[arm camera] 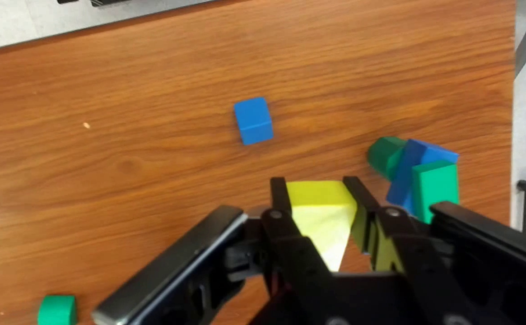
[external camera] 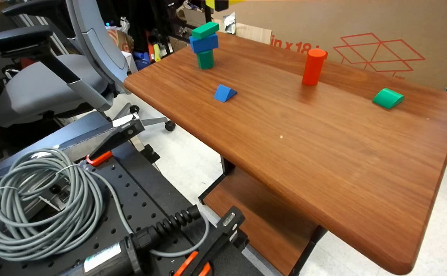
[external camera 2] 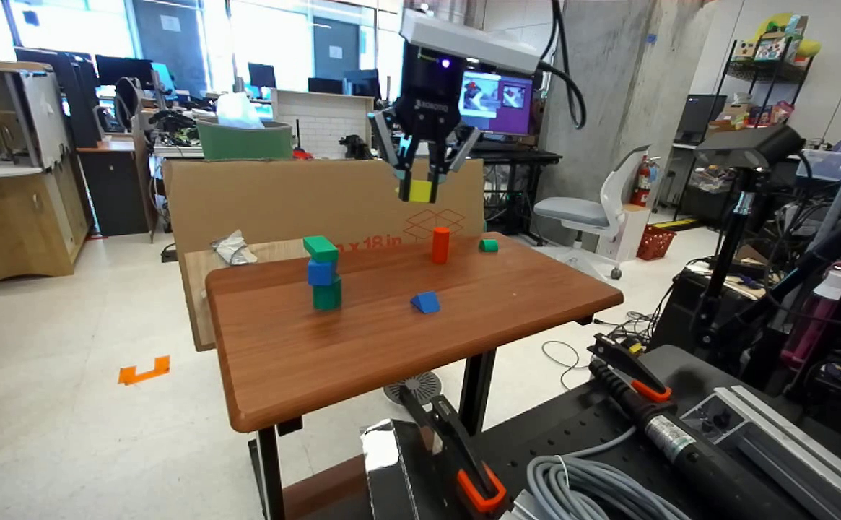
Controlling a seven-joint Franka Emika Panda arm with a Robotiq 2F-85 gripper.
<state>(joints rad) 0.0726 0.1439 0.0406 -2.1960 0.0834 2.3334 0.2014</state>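
I find my gripper [external camera 2: 420, 192] clamped on the yellow block [arm camera: 320, 194], aloft over the table [external camera: 342, 161] and higher than the skewed stack [external camera 2: 321, 272], which I judge liable to topple should a low swing clip its green top piece [external camera: 205, 30].

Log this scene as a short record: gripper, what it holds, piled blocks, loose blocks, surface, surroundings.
Gripper: closed on a yellow block
Held item's position: in the air, apart from the other blocks
Piled, bottom to top: green base block, blue block, green top block
Loose on the table: blue wedge; red cylinder, upright; rounded green block
Surface: brown wood-grain table
Around it: cardboard; coiled grey cable
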